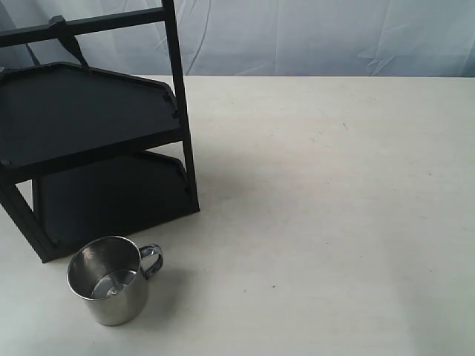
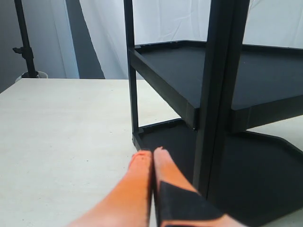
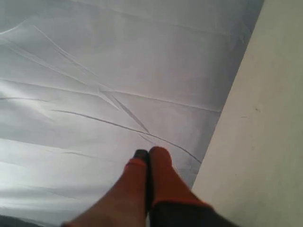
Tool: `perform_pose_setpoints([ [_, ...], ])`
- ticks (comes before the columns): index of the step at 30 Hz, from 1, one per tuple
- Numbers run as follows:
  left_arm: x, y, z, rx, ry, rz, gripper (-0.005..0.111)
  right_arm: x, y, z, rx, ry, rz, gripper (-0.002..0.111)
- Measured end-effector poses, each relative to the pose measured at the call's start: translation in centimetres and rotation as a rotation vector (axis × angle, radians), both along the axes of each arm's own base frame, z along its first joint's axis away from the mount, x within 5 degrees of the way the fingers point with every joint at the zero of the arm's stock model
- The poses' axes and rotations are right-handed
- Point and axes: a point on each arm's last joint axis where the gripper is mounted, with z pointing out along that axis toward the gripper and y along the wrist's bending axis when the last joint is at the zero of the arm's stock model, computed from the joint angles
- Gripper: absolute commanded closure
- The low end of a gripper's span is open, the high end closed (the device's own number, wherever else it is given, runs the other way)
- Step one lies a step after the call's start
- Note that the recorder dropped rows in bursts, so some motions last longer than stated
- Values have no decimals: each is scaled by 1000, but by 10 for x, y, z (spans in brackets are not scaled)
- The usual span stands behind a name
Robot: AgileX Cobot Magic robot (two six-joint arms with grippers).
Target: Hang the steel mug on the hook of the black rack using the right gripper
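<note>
Mug (image 1: 109, 279) upright on the table (image 1: 334, 208), open end up, handle (image 1: 151, 259) pointing to the exterior view's right, just in front of the rack (image 1: 96, 141) near its lower tray's front corner, not touching it. Rack sits at the table's far left, two black trays, square posts, crossbar (image 1: 82, 26) up top. Table is pale off-white, matte, a few small specks. Wrinkled white sheet (image 1: 319, 37) hangs behind the table as backdrop. Neither arm shows in the exterior view. Left gripper (image 2: 152, 152): orange fingers pressed together, nothing between them, well above the table, pointing nearly level toward the rack. A black stand (image 2: 23, 42) is behind the table's far edge in the left wrist view. Right gripper (image 3: 147, 153): fingers closed together, empty, aimed at the white sheet with the table edge alongside
</note>
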Motion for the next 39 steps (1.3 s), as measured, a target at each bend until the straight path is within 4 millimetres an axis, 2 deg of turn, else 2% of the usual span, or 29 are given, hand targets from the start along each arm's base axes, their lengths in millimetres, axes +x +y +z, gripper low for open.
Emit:
perform_pose_setpoints([
  [5, 0, 0, 0, 0, 0, 0, 105, -9, 4, 42, -265, -95, 65, 109],
  [9, 0, 0, 0, 0, 0, 0, 105, -1, 12, 75, -569, 43, 201, 109],
  [11, 0, 0, 0, 0, 0, 0, 105, 11, 17, 86, -709, 145, 297, 109],
  [15, 0, 0, 0, 0, 0, 0, 105, 52, 36, 106, -956, 308, 586, 109],
  [18, 0, 0, 0, 0, 0, 0, 105, 86, 56, 111, -1029, 349, 822, 109],
  [21, 0, 0, 0, 0, 0, 0, 105, 117, 83, 101, -1040, 381, 1046, 109],
  [24, 0, 0, 0, 0, 0, 0, 105, 136, 113, 82, -1059, 405, 1197, 109],
  [32, 0, 0, 0, 0, 0, 0, 105, 146, 195, 29, -1113, 423, 1428, 109],
  [39, 0, 0, 0, 0, 0, 0, 105, 148, 256, -1, -1131, 416, 1542, 109],
])
